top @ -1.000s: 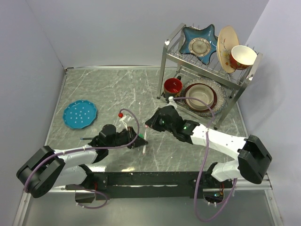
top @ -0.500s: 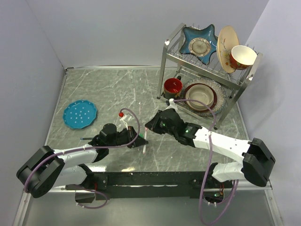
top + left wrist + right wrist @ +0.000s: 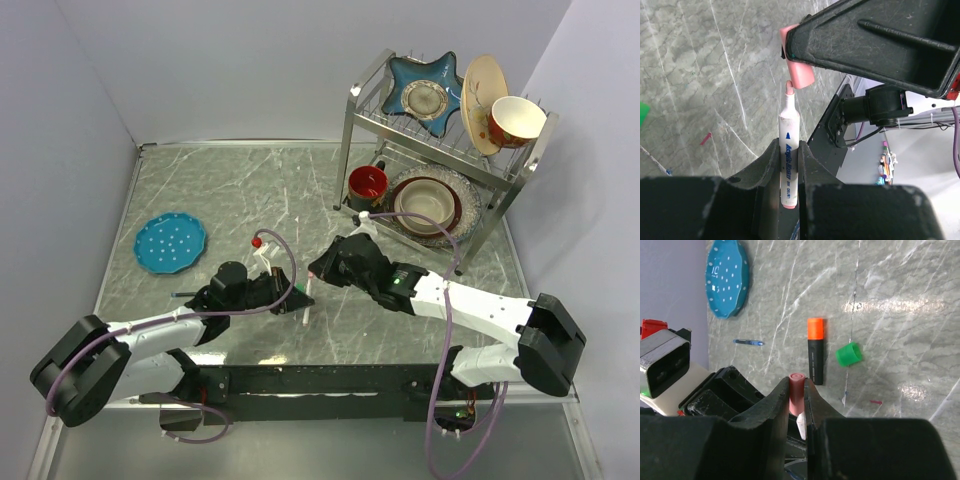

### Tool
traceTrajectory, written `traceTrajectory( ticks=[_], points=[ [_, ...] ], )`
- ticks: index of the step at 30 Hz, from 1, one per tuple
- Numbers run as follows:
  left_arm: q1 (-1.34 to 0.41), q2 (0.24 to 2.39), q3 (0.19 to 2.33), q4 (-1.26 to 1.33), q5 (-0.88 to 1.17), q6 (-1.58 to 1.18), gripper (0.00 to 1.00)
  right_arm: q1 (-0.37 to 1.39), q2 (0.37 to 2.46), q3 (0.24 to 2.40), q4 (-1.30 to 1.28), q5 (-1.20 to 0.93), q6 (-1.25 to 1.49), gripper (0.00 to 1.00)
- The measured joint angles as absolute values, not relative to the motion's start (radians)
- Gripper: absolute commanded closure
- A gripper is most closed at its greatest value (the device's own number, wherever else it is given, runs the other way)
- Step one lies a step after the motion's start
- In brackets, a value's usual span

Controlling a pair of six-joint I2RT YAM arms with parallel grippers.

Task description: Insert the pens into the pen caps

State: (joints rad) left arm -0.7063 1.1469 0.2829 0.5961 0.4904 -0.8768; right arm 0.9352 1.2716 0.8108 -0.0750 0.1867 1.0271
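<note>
The left gripper (image 3: 789,149) is clamped on the thin white pen (image 3: 788,117). Its pink tip stands right at the mouth of the reddish-pink cap (image 3: 800,75), which the right gripper (image 3: 797,386) pinches between closed fingers, so I judge this capping is lined up but not yet pushed in. Farther out on the table (image 3: 900,290), the black marker with an orange end (image 3: 814,352) and the loose green cap (image 3: 848,354) lie just beside each other, and the thin blue pen (image 3: 748,342) lies apart from them, so most of the work seems left.

Thin white pen (image 3: 788,125) between left gripper (image 3: 788,152) jaws, tip just beside pinkish plastic cap (image 3: 799,75) in right gripper (image 3: 796,390) jaws. On grey marbled surface (image 3: 230,180): small green plastic cap (image 3: 848,354) beside stubby black orange-tipped marker (image 3: 814,351); thin blue pen (image 3: 185,296) near round teal plate (image 3: 170,243).
</note>
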Motion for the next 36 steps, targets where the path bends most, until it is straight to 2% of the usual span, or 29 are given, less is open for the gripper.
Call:
traceTrajectory(
  ticks=[36],
  points=[
    [-0.706,1.120,0.283,0.601,0.492,-0.875,0.99,0.936,1.273,0.852,-0.123,0.216,1.011,0.90]
  ],
)
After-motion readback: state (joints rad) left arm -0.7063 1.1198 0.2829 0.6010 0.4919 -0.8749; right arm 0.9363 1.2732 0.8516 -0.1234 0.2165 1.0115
